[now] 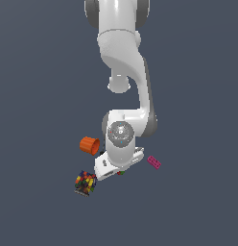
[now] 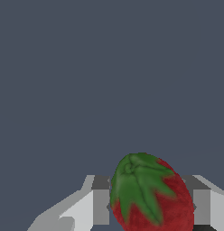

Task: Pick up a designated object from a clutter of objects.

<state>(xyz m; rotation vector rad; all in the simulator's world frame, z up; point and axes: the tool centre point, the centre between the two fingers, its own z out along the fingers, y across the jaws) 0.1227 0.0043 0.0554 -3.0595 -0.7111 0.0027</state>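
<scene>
In the wrist view the red strawberry (image 2: 152, 196) with its green leafy top fills the gap between my gripper's (image 2: 151, 205) two grey fingers (image 2: 101, 203), and both pads touch its sides. In the exterior view the white hand (image 1: 116, 166) sits low over the floor and covers the fingers. Only a small red and green speck of the strawberry (image 1: 120, 173) shows under its edge. My gripper is shut on the strawberry. I cannot tell whether the strawberry rests on the floor or is lifted.
An orange cup (image 1: 90, 145) lies on its side just to the exterior view's left of the hand. A container of multicoloured pieces (image 1: 85, 182) sits below it. A pink brick (image 1: 154, 162) lies to the right. A bit of the screwdriver shows between the cup and the hand, and the red box is not in view.
</scene>
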